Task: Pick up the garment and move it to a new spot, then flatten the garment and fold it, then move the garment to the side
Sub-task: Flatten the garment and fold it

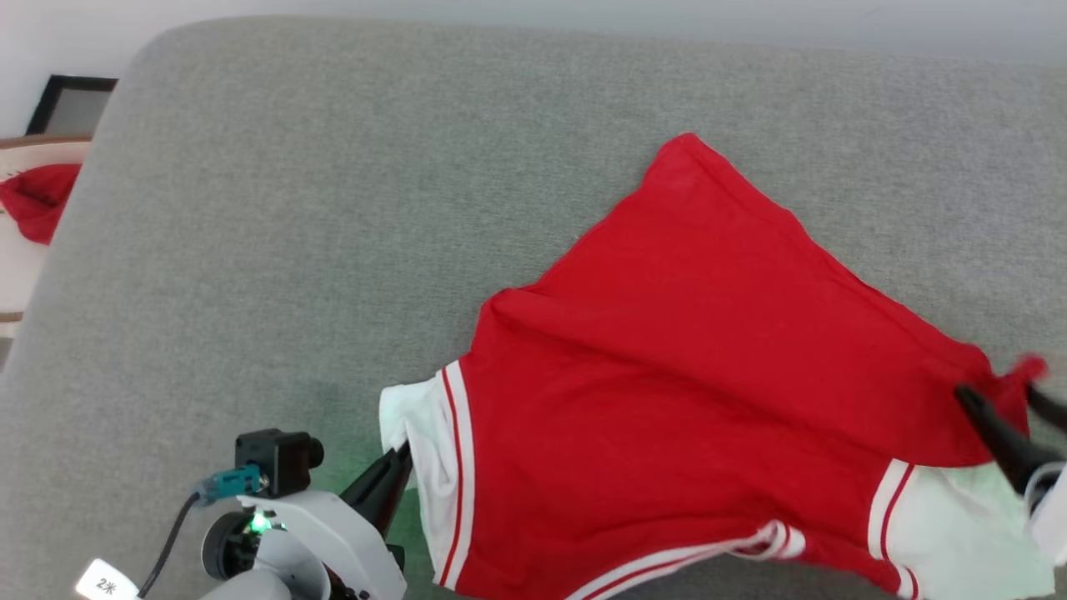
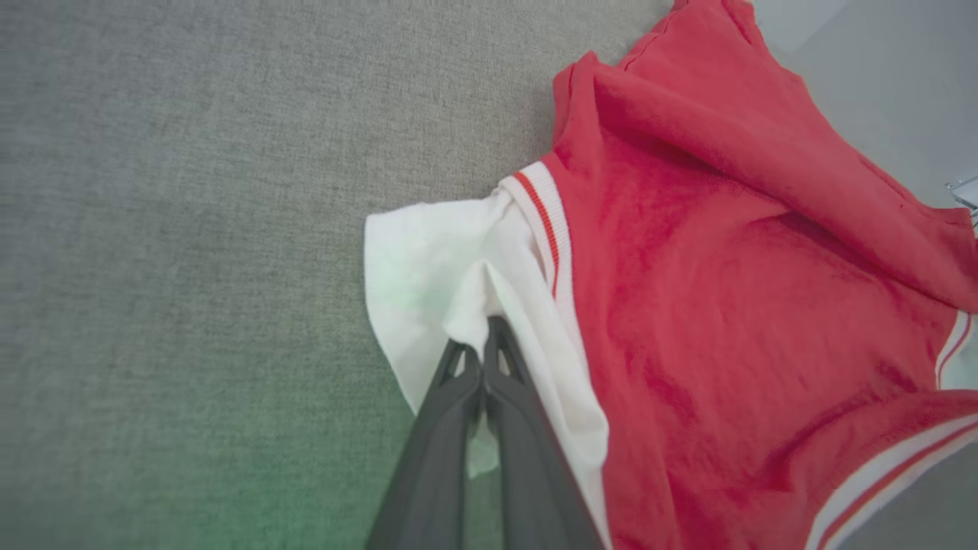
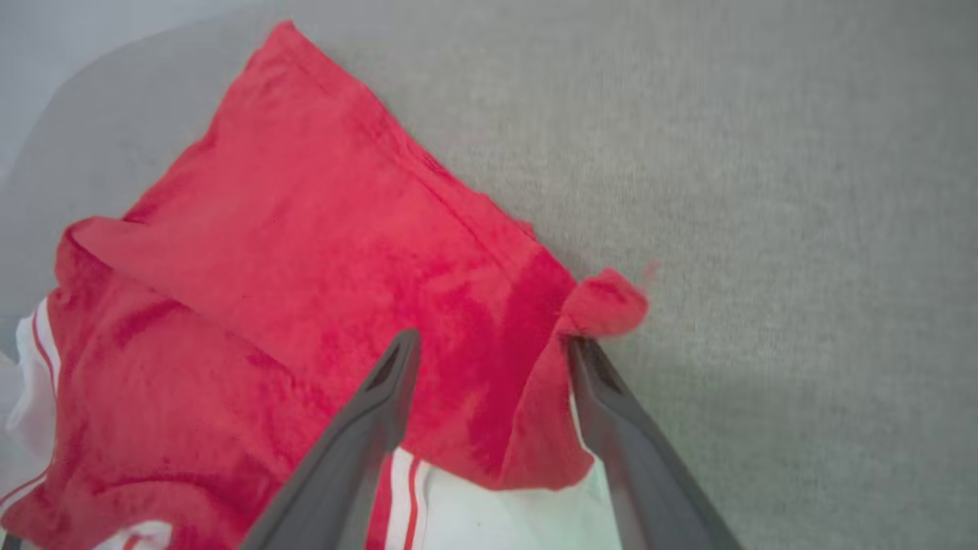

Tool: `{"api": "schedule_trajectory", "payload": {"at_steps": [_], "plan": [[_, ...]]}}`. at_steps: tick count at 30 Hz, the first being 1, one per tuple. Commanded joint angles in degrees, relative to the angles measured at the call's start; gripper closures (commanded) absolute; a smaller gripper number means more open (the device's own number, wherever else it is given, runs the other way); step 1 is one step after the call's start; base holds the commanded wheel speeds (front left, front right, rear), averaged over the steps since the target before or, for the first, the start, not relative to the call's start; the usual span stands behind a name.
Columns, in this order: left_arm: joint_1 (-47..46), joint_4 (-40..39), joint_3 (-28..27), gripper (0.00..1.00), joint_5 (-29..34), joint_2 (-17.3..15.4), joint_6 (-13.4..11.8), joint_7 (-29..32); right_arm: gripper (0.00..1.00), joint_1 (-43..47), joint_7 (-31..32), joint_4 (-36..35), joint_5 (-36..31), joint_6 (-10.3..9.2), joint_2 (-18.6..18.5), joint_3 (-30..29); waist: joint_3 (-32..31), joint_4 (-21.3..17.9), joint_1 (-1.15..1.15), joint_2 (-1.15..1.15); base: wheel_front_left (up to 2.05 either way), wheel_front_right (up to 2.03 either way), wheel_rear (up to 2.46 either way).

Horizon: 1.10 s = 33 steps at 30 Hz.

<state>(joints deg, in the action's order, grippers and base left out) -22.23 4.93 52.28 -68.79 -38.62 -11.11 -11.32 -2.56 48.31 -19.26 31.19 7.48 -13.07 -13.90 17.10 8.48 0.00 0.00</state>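
Grey woven upholstery (image 1: 333, 208) spreads wide and flat under everything, with a pale wall behind it. On its right half lies the garment, a red jersey-style shirt with white short sleeves and striped trim (image 1: 683, 333). It lies plain side up, with a large red flap folded over the body so that a crease crosses it.

The left gripper (image 2: 484, 344) is pinched tight on the nearer white sleeve (image 2: 428, 275), probably to anchor that side while the fold is laid. The right gripper (image 3: 497, 340) has its fingers wide apart on either side of a puckered red hem corner (image 3: 603, 305) and grips nothing. I judge it is about to grip that corner.

There are one garment, two sleeves and two grippers. Past the left edge, one beige basket (image 1: 21, 275) holds one plain red cloth (image 1: 37, 200), beside one black skirting strip.
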Motion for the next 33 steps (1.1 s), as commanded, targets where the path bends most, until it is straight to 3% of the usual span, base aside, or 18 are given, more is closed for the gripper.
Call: {"api": "schedule_trajectory", "payload": {"at_steps": [1, 6, 10, 18, 33], "plan": [[0.59, -0.08, 0.08, 1.0, -0.09, 0.2, -0.29, -0.19, 0.0, -3.09, 0.2, -2.06, -0.08, 0.02, -0.77, 1.03, -0.18, 0.87, 0.0, 0.0, 0.0, 0.0, 0.0], [0.02, -0.07, 0.38, 1.0, 0.34, 0.83, 0.06, -0.19, 0.0, -9.51, -1.98, -2.95, -0.67, 0.02, -3.08, 4.64, 0.13, 2.46, 0.0, 0.0, 0.0, 0.0, 0.0], [-1.24, 0.33, 1.1, 1.0, 1.03, 2.17, 0.74, 0.17, 0.0, -17.11, -6.14, 1.57, -2.83, 0.02, -7.48, 10.18, 0.88, 4.67, 0.0, 0.0, 0.0, 0.0, 0.0], [-4.46, 3.23, 3.22, 1.0, 2.62, 6.62, 3.46, 0.94, 0.0, -31.65, -11.99, 18.92, -2.1, 0.02, -13.17, 22.19, 2.47, 10.67, 0.0, 0.0, 0.0, 0.0, 0.0], [-8.62, 11.99, 5.62, 1.0, 3.25, 15.08, 9.7, 0.14, 0.0, -49.83, -6.39, 46.32, 0.57, 0.01, -19.2, 41.69, 5.54, 19.44, 0.0, 0.0, 0.0, 0.0, 0.0]]}}
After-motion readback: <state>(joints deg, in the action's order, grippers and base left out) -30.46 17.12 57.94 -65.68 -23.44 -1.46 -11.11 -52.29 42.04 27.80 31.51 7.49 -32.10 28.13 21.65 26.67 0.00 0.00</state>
